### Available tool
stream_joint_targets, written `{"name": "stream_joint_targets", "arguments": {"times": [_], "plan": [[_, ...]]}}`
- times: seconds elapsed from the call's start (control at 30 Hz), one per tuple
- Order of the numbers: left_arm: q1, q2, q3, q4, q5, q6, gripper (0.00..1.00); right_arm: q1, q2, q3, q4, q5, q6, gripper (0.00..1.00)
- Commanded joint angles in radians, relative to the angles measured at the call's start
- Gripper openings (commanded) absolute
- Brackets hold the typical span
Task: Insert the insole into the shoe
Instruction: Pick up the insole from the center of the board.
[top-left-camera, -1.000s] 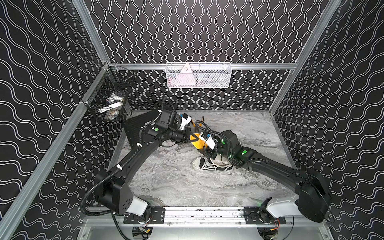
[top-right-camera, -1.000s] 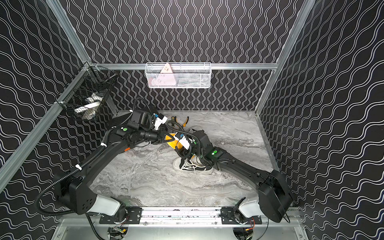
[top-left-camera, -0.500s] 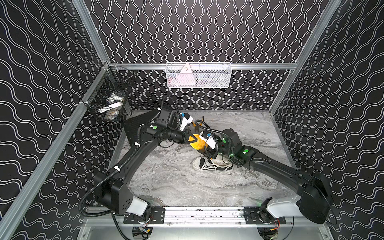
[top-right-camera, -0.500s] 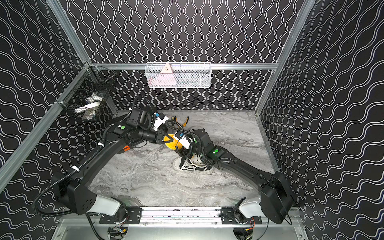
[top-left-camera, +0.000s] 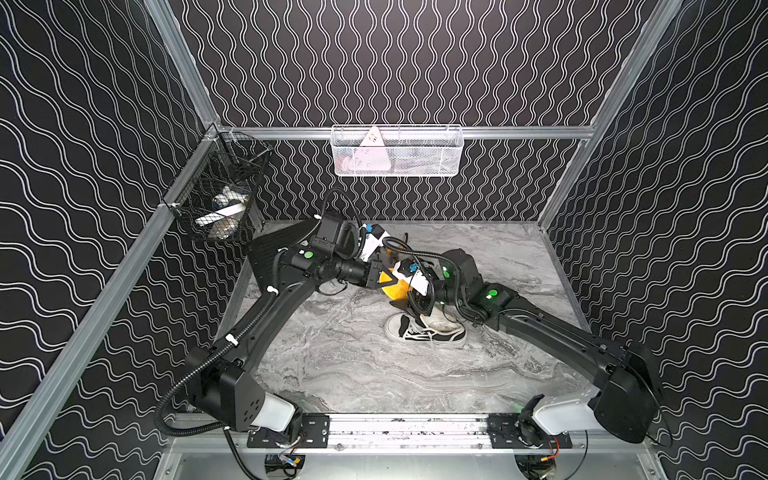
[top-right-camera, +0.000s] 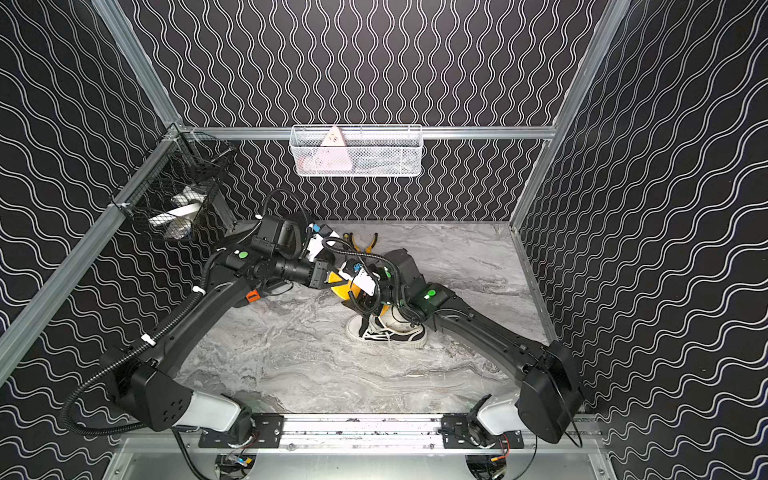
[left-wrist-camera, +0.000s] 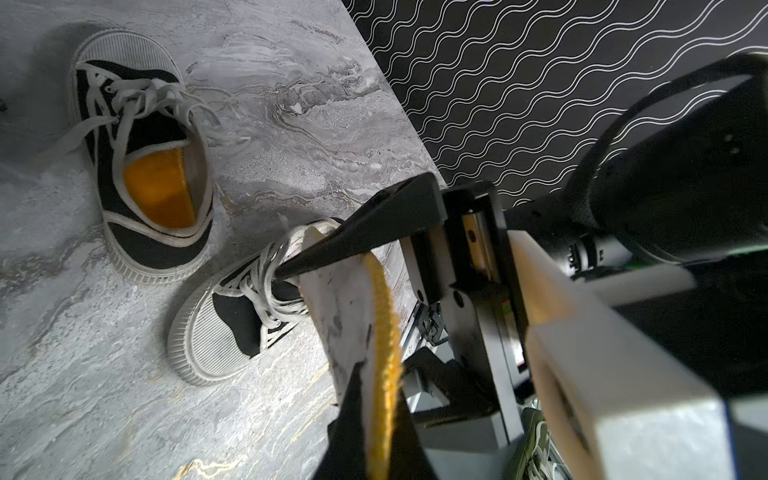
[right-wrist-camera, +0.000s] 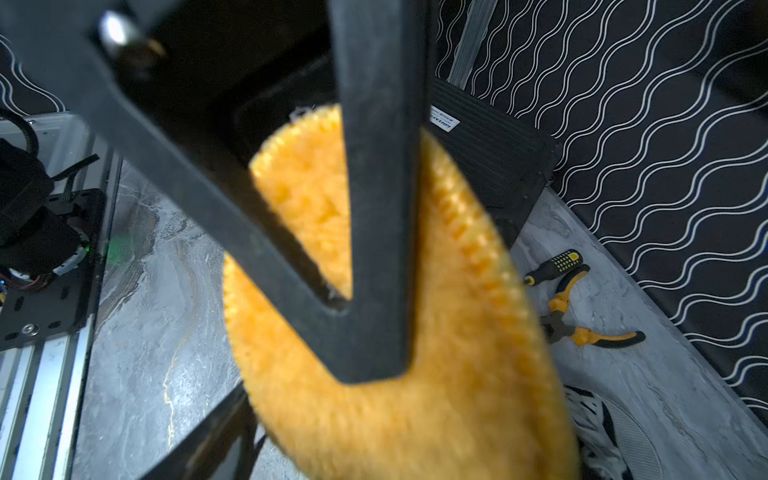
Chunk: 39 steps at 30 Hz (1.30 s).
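Right pincer (left-wrist-camera: 345, 316) just spread wide, seems off insole (right-wrist-camera: 415, 415); left pincer (left-wrist-camera: 376, 399) alone clamps it, dangling at shoe's (top-left-camera: 432, 334) 11 o'clock. Handover looks done, toe-in next.

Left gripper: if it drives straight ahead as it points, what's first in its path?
Probably the right gripper, whose finger crosses the insole's far tip; the nearer shoe lies just beyond. Depth is unclear.

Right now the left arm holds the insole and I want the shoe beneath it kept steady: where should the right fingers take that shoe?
Probably the heel rim, from above: the shoe stands upright on its sole, opening upward, heel toward the right arm. One of the fingers inside, one outside, leaves the toe free.
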Motion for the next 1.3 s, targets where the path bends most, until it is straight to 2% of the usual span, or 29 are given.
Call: {"name": "stream_joint_targets", "arguments": {"times": [0.0,0.17,0.3,0.37,0.47,0.57,0.63,0.73,0.83,0.93,1.1,1.27], "plan": [[0.004,-0.005,0.012,0.0,-0.02,0.005,0.0,0.001,-0.006,0.0,-0.007,-0.047,-0.005,0.78],[0.016,-0.016,-0.002,0.044,-0.039,-0.043,0.0,0.001,-0.063,-0.036,0.007,-0.054,0.029,0.67],[0.015,-0.011,0.01,0.037,-0.069,-0.052,0.0,0.003,-0.124,-0.082,0.053,-0.076,0.069,0.63],[0.015,-0.011,0.009,0.049,-0.043,-0.064,0.0,0.003,-0.135,-0.096,0.07,-0.071,0.08,0.62],[0.015,-0.022,-0.012,0.111,0.015,-0.093,0.0,0.003,-0.104,-0.092,0.068,-0.031,0.066,0.69],[0.012,-0.017,-0.001,0.053,0.003,-0.021,0.0,0.0,-0.065,-0.042,-0.001,0.014,0.056,0.75],[0.002,-0.007,0.017,-0.011,-0.033,0.068,0.0,-0.009,-0.065,-0.029,-0.02,0.014,0.045,0.77],[0.0,0.018,0.045,-0.063,-0.041,0.178,0.0,-0.038,-0.088,-0.012,-0.066,-0.045,0.038,0.77],[-0.011,0.043,0.086,-0.094,0.006,0.233,0.0,-0.082,-0.101,-0.011,-0.071,-0.111,0.046,0.77],[-0.042,0.044,0.108,-0.118,-0.004,0.287,0.0,-0.133,-0.086,0.014,-0.13,-0.212,0.046,0.77],[-0.055,0.044,0.109,-0.123,0.008,0.315,0.0,-0.192,-0.06,0.063,-0.145,-0.325,0.057,0.66],[-0.06,0.04,0.1,-0.1,0.005,0.298,0.0,-0.203,-0.03,0.1,-0.187,-0.398,0.045,0.48]]}}
